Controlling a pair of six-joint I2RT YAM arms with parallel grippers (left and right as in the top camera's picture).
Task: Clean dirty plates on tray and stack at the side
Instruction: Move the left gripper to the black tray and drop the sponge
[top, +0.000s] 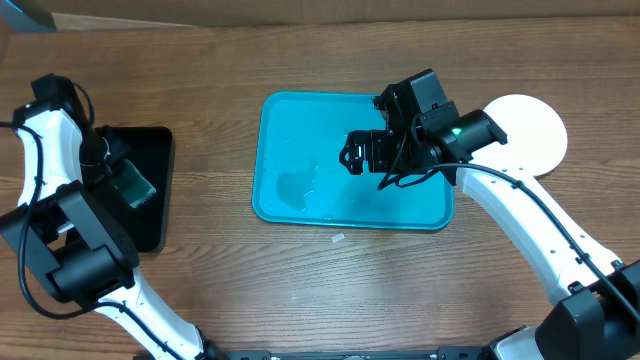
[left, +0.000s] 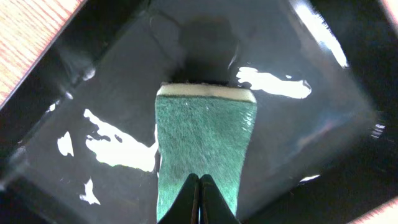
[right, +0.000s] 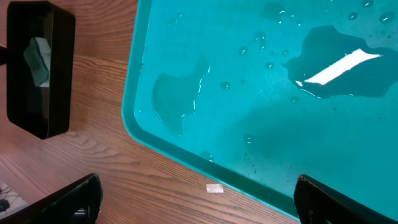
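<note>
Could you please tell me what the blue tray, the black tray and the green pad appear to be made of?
The blue tray looks like smooth, glossy plastic: water beads and pools on it. The black tray also seems to be glossy plastic, mirroring the lights. The green pad looks like a fibrous scourer on pale foam: fuzzy face, cream edge.
</note>
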